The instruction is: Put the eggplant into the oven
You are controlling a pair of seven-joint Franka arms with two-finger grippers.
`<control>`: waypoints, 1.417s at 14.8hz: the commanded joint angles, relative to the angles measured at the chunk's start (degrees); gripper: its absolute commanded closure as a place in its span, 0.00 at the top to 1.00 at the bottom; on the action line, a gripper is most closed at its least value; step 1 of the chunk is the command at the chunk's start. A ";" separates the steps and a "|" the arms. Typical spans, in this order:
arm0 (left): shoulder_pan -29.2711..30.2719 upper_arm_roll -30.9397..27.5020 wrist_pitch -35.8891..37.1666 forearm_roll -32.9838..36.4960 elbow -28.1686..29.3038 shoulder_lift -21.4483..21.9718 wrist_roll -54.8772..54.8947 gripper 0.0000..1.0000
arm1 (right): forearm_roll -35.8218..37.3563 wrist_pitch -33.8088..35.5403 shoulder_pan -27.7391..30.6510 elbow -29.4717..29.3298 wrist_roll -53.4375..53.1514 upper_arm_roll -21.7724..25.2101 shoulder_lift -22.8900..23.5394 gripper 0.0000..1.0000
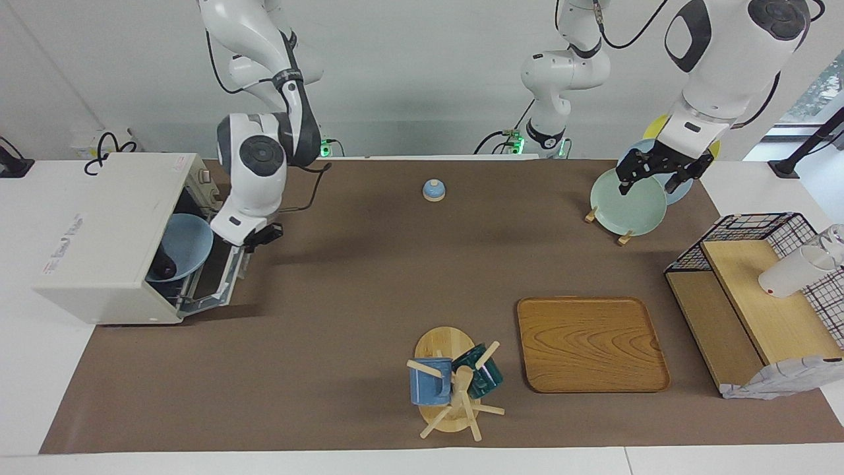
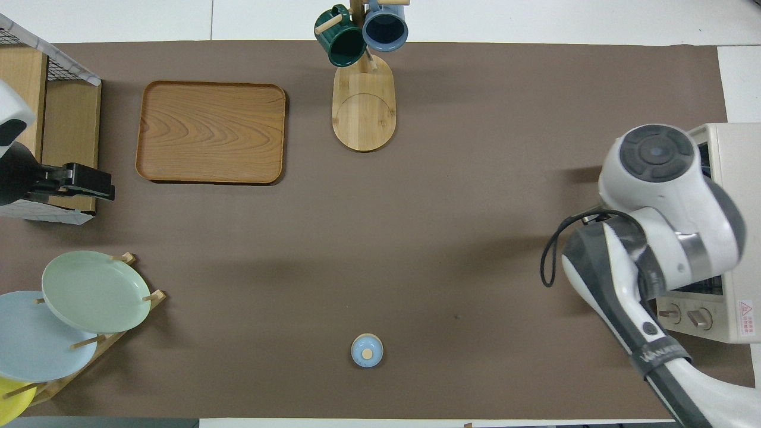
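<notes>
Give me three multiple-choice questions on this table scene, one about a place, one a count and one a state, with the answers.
1. Where is the eggplant?
A: on the wooden tray. B: on the blue plate inside the oven. C: in the wire basket.
2. How many mugs hang on the mug stand?
A: one. B: two. C: three.
3. How does the oven door stand?
A: flat open. B: partly raised. C: fully shut.

Answers:
1 B, the dark eggplant lies on the plate within the oven.
2 B, a blue mug and a green mug hang there.
3 B, the door slants between flat and shut.
</notes>
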State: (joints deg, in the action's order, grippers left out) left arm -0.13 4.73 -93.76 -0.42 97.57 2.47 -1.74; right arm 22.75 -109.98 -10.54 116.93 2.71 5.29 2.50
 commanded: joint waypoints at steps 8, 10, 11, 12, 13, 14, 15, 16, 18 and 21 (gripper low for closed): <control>0.83 0.37 0.69 -0.37 -0.01 0.78 0.51 1.00 | -10.05 17.19 8.43 -19.20 11.53 1.83 -0.76 0.09; 0.83 0.37 0.69 -0.37 -0.01 0.78 0.51 1.00 | -12.81 24.62 8.25 -27.60 11.53 1.57 1.01 0.24; 0.83 0.29 0.77 -0.37 -0.01 0.78 0.42 1.00 | -12.99 26.12 8.08 -28.50 11.53 1.31 0.49 0.36; 0.83 0.37 0.69 -0.37 -0.01 0.78 0.51 1.00 | -14.73 27.79 8.08 -29.29 11.35 1.30 -0.21 0.44; 0.83 0.29 0.77 -0.37 -0.01 0.78 0.51 1.00 | -17.36 28.42 8.42 -30.00 11.09 1.74 -0.30 0.60; 0.83 0.37 0.69 -0.37 -0.01 0.78 0.51 1.00 | -18.78 28.68 8.95 -29.92 11.09 2.09 -0.39 0.88; 0.83 0.37 0.69 -0.37 -0.01 0.78 0.51 1.00 | -19.49 29.21 9.91 -29.92 11.09 2.18 -0.39 1.00; 0.83 0.37 0.77 -0.37 -0.01 0.78 0.51 1.00 | -20.19 29.30 9.75 -29.83 10.91 2.10 -0.56 1.00; 0.83 0.37 0.69 -0.37 -0.01 0.78 0.51 1.00 | -20.20 28.52 9.65 -29.65 5.85 1.75 -0.83 1.00; 0.83 0.37 0.78 -0.37 -0.01 0.78 0.51 1.00 | -20.91 28.77 9.48 -28.69 4.06 0.96 -1.44 1.00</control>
State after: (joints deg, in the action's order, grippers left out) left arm -0.11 4.72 -93.76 -0.42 97.57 2.47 -1.74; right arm 3.20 -81.88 -1.72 88.62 8.40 7.39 1.02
